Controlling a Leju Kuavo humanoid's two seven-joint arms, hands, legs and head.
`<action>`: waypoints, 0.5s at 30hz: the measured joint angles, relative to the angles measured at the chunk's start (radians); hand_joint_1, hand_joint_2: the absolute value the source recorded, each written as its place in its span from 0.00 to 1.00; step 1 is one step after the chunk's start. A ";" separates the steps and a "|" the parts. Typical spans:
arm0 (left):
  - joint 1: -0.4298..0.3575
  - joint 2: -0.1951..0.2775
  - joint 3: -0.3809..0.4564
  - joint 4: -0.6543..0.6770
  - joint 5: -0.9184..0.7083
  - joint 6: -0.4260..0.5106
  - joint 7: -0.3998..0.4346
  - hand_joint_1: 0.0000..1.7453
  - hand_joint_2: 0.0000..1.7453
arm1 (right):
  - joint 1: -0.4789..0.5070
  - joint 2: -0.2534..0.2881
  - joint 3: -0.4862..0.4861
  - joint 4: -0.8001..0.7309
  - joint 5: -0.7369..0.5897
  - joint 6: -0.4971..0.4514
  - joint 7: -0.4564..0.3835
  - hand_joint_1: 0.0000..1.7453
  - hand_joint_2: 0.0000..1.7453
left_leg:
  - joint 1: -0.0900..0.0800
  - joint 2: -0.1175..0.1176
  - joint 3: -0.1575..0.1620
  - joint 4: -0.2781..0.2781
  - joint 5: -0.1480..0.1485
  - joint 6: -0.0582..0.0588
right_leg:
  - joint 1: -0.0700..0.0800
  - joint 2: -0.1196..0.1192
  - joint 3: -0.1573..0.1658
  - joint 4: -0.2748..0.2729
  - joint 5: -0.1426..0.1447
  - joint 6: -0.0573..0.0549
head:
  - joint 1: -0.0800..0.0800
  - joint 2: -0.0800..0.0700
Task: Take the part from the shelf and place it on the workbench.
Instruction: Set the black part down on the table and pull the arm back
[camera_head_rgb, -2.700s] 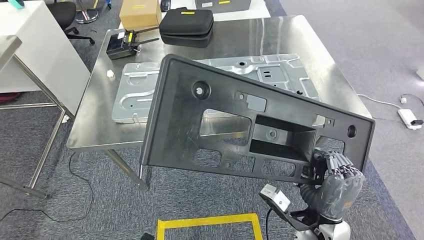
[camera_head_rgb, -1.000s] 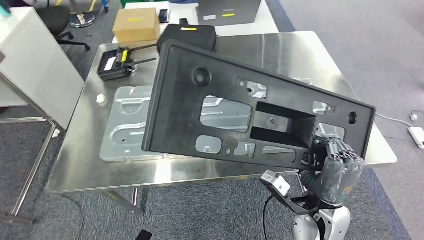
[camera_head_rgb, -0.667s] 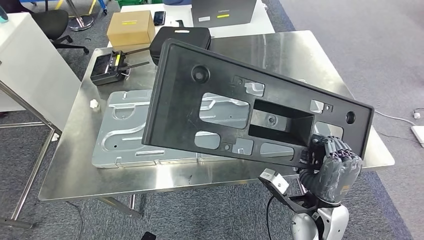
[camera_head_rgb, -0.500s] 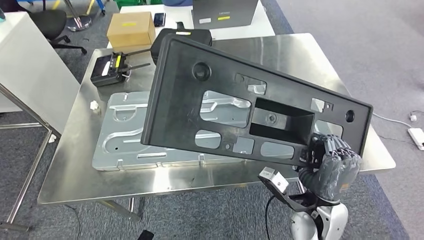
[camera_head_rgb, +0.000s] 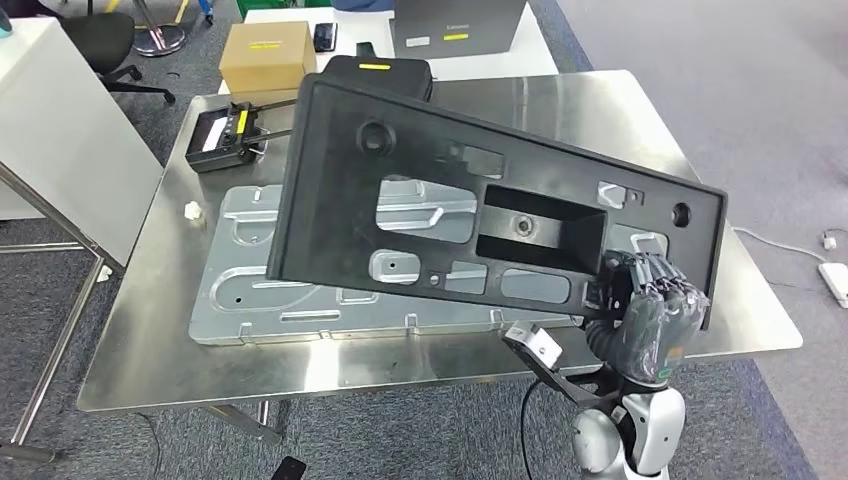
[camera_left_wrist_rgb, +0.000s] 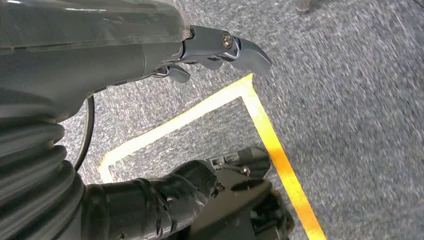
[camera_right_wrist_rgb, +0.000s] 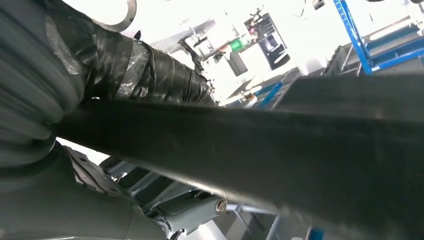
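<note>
Part (camera_head_rgb: 400, 190), a long black plastic panel, is gripped at its near-right lower corner by the right hand (camera_head_rgb: 645, 310), fingers wrapped on the edge. Long axis runs far-left to near-right, tilted, open face toward the camera, held above the workbench (camera_head_rgb: 130, 340). Under it lies a grey metal sheet (camera_head_rgb: 250, 290). Left hand (camera_left_wrist_rgb: 220, 47) hangs over grey carpet, fingers loose, holding nothing.

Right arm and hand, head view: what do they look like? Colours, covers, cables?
The right hand has dark segmented fingers and a grey ribbed cover under clear wrap. Below the wrist the arm is a silver shell with dark joints. A black bracket carries a small grey box, and a black cable loops beneath it.
</note>
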 joint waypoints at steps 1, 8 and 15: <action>-0.001 0.000 0.000 0.000 -0.002 -0.002 0.000 0.00 1.00 | -0.007 -0.003 0.007 0.006 0.007 0.000 0.013 0.89 1.00 | 0.000 0.000 0.000 -0.001 0.001 -0.005 | 0.000 0.001 0.001 -0.003 0.002 -0.005 | 0.000 0.000; -0.005 0.000 -0.001 0.000 -0.013 0.013 0.024 0.00 0.00 | -0.077 -0.032 0.085 0.068 0.121 0.000 0.135 0.92 1.00 | 0.009 0.001 -0.132 0.268 -0.121 -0.034 | -0.006 -0.002 0.010 -0.020 0.008 -0.032 | -0.001 0.000; -0.023 0.000 -0.013 0.000 -0.044 0.008 0.061 0.00 0.00 | -0.221 -0.079 0.205 0.231 0.306 0.000 0.331 0.95 1.00 | 0.001 0.000 -0.013 -0.005 0.020 -0.012 | -0.002 0.005 0.015 -0.019 0.003 -0.016 | 0.000 0.000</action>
